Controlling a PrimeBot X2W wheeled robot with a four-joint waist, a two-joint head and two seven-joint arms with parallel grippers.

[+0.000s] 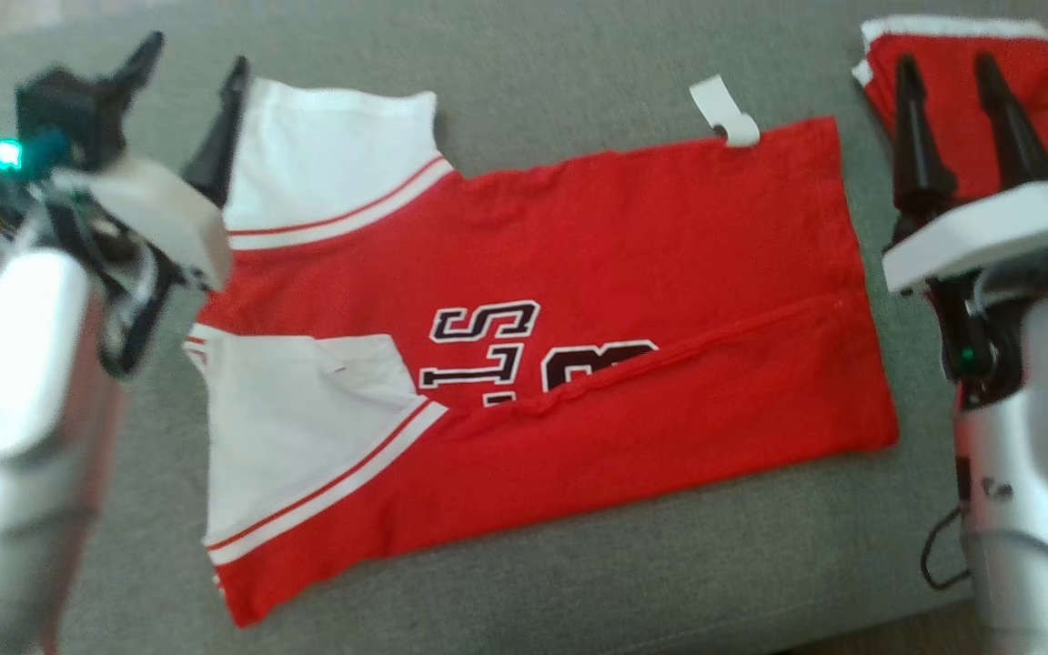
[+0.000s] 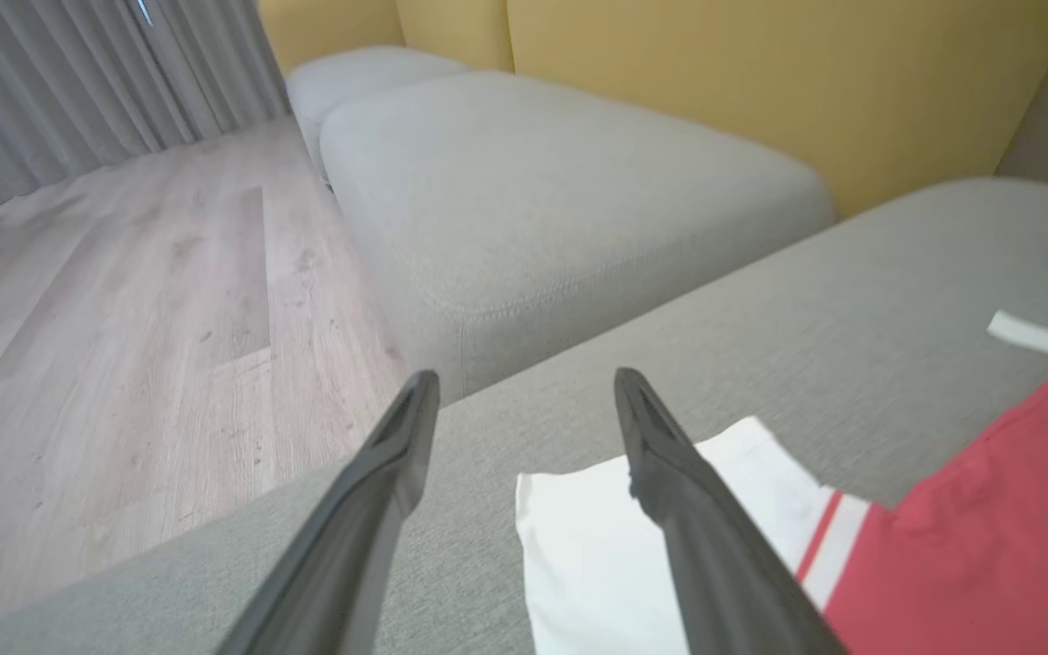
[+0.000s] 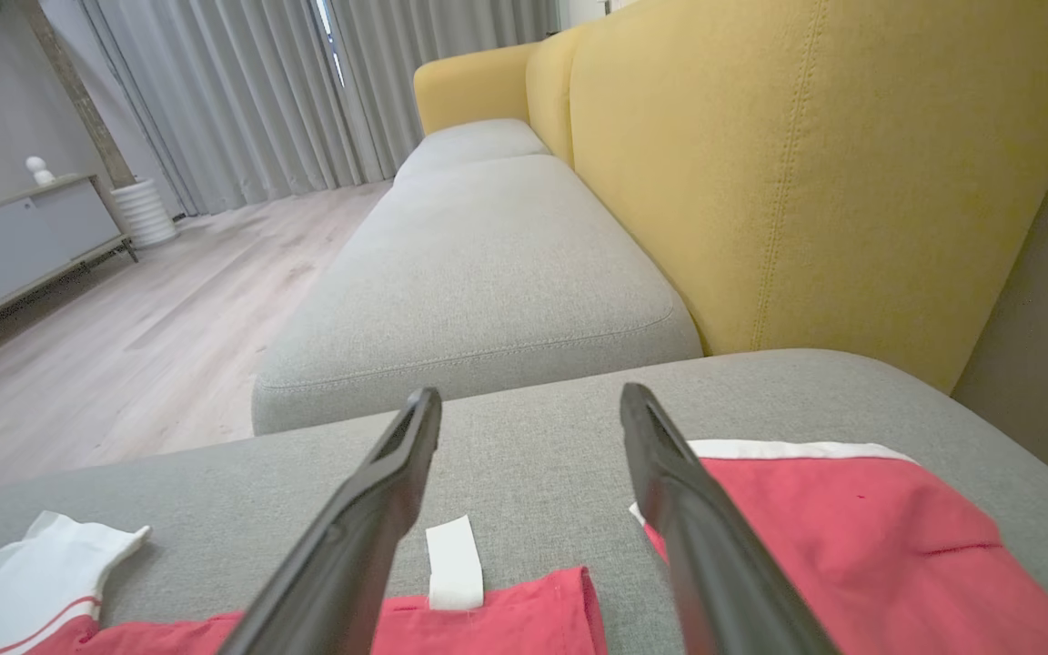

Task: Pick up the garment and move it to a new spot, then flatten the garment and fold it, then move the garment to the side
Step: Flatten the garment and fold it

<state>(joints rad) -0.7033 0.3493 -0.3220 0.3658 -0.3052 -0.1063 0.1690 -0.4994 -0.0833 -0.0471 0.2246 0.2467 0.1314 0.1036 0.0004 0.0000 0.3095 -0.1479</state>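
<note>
A red garment [image 1: 579, 273] with white sleeves and black lettering lies spread on the grey cushion [image 1: 670, 582], its near long edge folded over the print. A white tag [image 1: 722, 114] sticks out at its far edge. My left gripper [image 1: 196, 77] hovers open above the far white sleeve [image 2: 579, 546] at the garment's left end. My right gripper [image 1: 947, 77] stands open off the garment's right end, over a second red piece [image 1: 1033, 82]. In the right wrist view the tag [image 3: 453, 562] lies between my fingers, with the garment's corner [image 3: 524, 619] below.
The second red and white cloth [image 3: 851, 537] sits at the cushion's far right. Beyond are a pale ottoman [image 3: 488, 282], a yellow sofa back [image 3: 806, 164], wood floor [image 2: 124, 318] and curtains [image 3: 242, 91]. Bare grey cushion runs along the near edge.
</note>
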